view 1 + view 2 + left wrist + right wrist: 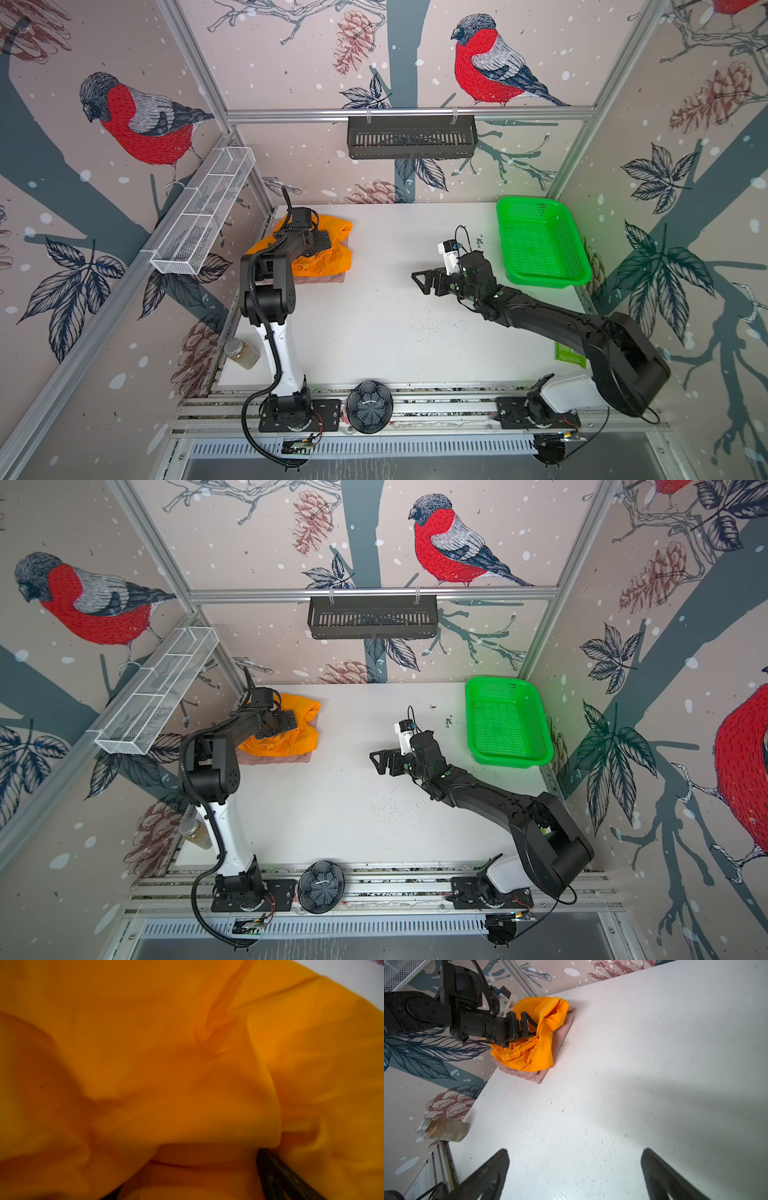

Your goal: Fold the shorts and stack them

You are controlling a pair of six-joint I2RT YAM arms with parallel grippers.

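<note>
— Where are the shorts?
— Far left on the bench [374,324]. The upper shorts [332,259] lie heaped on the lower shorts [320,279], whose near and right edges stick out beneath. The left hand [530,1028] is in among the heap's folds.
— And the rest?
— The basket [505,241] stands at the far right, the jar [242,353] at the near left edge. The right hand [422,282] hangs over the bench between heap and basket, nearer the basket.

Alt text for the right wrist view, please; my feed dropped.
Crumpled orange shorts lie on folded pink shorts at a corner of the table, the left gripper against them, jaws open. The right gripper hangs over bare table, jaws open.
</note>
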